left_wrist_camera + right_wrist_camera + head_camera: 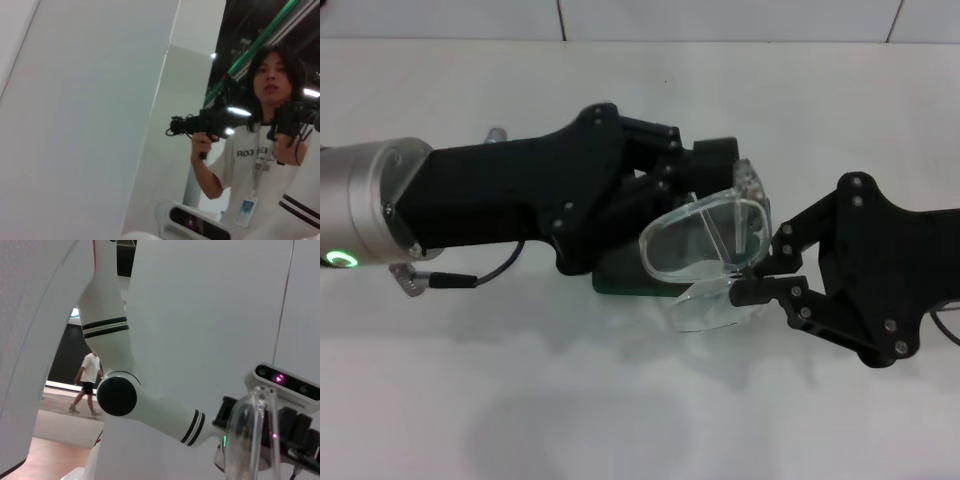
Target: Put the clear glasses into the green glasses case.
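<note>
both claws, left claw (705, 190) and right claw (752, 272), pinch the glossy clear glasses (705, 240) above the green glasses case (625, 278).

Both pincers, left pincer (705, 195) and right pincer (760, 275), are matte black, angular, studded with silver screws; a silver wrist cuff (370, 205) bears a green ring light.

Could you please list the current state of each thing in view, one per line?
clear glasses: held up between both grippers, above the case.
green glasses case: on the table, mostly hidden under the left gripper; open or shut cannot be told.
left gripper: at the glasses' far side.
right gripper: shut on the glasses' near edge.
</note>
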Motion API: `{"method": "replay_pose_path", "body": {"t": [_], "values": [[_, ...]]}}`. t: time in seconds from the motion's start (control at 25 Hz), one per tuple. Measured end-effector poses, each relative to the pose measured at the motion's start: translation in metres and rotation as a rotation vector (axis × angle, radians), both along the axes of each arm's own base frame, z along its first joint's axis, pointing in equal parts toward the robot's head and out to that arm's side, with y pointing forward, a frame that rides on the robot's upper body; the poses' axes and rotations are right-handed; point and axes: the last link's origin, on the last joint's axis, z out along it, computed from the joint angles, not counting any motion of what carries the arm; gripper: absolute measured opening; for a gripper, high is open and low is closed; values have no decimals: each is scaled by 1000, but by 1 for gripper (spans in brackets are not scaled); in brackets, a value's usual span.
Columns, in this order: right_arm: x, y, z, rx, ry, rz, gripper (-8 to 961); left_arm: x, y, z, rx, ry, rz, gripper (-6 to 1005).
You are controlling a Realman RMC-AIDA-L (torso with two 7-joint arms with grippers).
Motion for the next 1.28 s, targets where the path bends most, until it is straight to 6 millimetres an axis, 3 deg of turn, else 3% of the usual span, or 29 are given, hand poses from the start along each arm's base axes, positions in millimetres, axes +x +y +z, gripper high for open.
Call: {"method": "replay_pose_path", "body": {"t": [0.4,0.76,1.0,1.28], "values": [[1,-1,0,3,2,2,55,-9,6,12,78,-23,39,52],[4,-9,28,77,81,25,55,-51,21,42,207,53,210,52],[-4,-21,39,59,165,139,55,-52,23,32,170,64,226,52],[-20,-25,33,7,197,247,56,-41,24,17,121,84,191,51]]}}
